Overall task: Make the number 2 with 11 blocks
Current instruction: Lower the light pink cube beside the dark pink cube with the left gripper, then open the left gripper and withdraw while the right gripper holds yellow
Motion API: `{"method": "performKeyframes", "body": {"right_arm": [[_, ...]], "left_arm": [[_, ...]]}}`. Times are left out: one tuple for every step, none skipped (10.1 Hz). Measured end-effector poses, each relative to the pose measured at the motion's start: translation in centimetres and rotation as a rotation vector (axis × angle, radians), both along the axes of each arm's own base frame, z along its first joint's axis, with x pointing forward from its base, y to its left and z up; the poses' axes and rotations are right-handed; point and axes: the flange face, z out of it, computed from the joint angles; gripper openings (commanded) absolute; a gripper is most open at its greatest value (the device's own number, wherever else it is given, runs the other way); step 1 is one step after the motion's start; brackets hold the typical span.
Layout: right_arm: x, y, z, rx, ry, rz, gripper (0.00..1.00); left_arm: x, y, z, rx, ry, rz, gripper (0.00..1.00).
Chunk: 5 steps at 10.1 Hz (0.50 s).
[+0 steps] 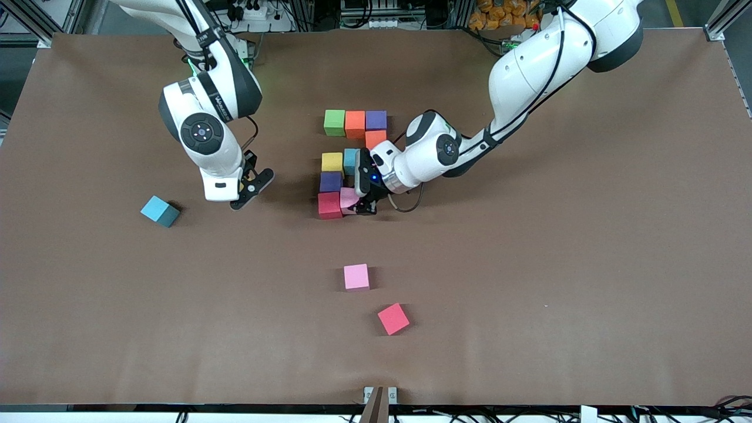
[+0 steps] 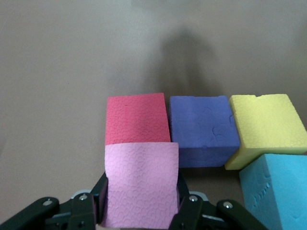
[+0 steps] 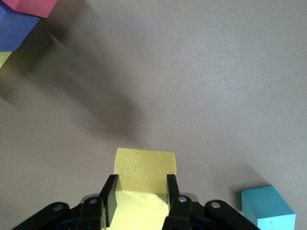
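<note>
**Pink cube held at the foot of the unfinished 2**

Clock hours below read on the front view, twelve toward the robots' bases.

The left gripper (image 1: 359, 207) (image 2: 141, 211) was low at the six o'clock end of the number 2 (image 1: 351, 160), its fingers (image 2: 98, 201) closed on a pink block (image 1: 349, 198) (image 2: 141, 184) that sat against the red block (image 1: 329, 205) (image 2: 136, 119), at that block's three o'clock.

The digit lay mid-counter. A green block (image 1: 334, 122), an orange block (image 1: 355, 124) and a purple block (image 1: 376, 120) formed its twelve o'clock row.

The right gripper (image 1: 252, 189) (image 3: 141, 201) hung over bare counter (image 1: 529, 294) at the digit's nine o'clock, fingers (image 3: 109, 196) clamped on a yellow block (image 3: 145, 167).

A loose light blue block (image 1: 160, 211) (image 3: 266, 206) lay farther toward nine. A spare pink block (image 1: 356, 277) and a spare red block (image 1: 393, 318) lay at the digit's six o'clock, well apart from it.
</note>
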Motion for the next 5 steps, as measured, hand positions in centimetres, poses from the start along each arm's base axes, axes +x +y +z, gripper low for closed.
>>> {"method": "performKeyframes", "body": {"right_arm": [[0.00, 0.01, -0.01, 0.000, 0.000, 0.001, 0.00], [0.00, 0.00, -0.04, 0.000, 0.001, 0.001, 0.00], [-0.01, 0.00, -0.11, -0.001, 0.002, 0.001, 0.00], [-0.01, 0.00, -0.17, -0.001, 0.003, 0.001, 0.00], [-0.01, 0.00, -0.22, -0.001, 0.004, 0.001, 0.00]], "left_arm": [[0.03, 0.01, 0.01, 0.000, -0.003, -0.002, 0.70], [0.03, 0.01, 0.02, 0.000, -0.005, -0.004, 1.00], [0.02, -0.01, 0.03, 0.000, -0.017, -0.016, 1.00], [0.04, -0.02, 0.05, 0.000, -0.030, -0.030, 1.00], [0.07, -0.02, 0.07, 0.000, -0.037, -0.036, 1.00]]}}
